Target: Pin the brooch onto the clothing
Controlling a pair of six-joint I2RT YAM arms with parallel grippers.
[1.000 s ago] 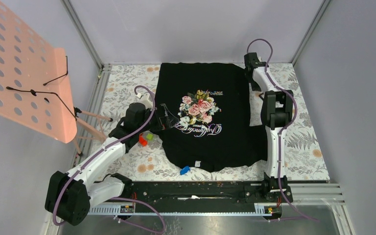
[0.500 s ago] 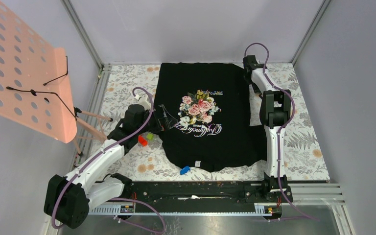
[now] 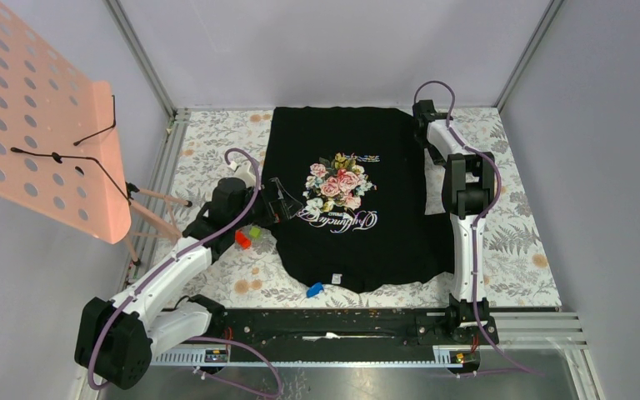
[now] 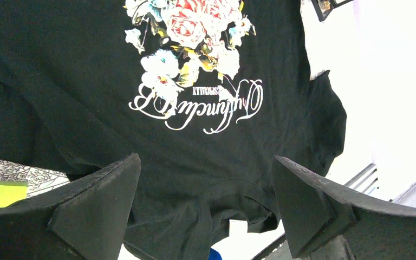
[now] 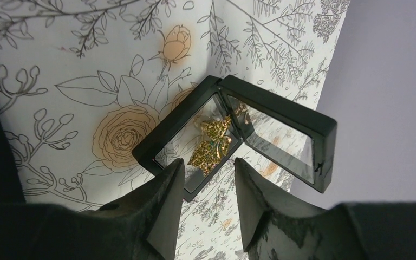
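Step in hand, as I judge it: taking the brooch (image 5: pixel 210 145) out of its case, with pinning yet to come.

Right gripper (image 5: pixel 208 165): fingers narrowly parted, holding nothing, tips just past and either side of the near corner of the hinged display case (image 5: pixel 281 108). The brooch lies inside the opened case on the floral tablecloth (image 5: pixel 59 65), beside the far right edge of the T-shirt (image 3: pixel 383 242).

Left gripper (image 4: pixel 206 158): fingers spread wide and empty, poised over the shirt front, just left of the script lettering (image 4: pixel 200 103) and the rose print (image 4: pixel 187 24). A green block (image 4: pixel 2 193) sits off the shirt's edge.

Advice:
- I should enter the case from its open side, clear of the raised lid, which would tip if knocked.
- I should close on the leaf's edges, not its face; the piece is small and thin, and likely to twist under uneven pressure.
- I cannot see the pin or clasp, so I cannot judge its orientation.

Materials:
- Brooch: glittering, granular gold, leaf-shaped with ragged lobes.
- Case: rigid black frames with glossy clear panels.
- Shirt: soft matt black knit, creased near the left arm, so I expect it to bunch unless held flat.
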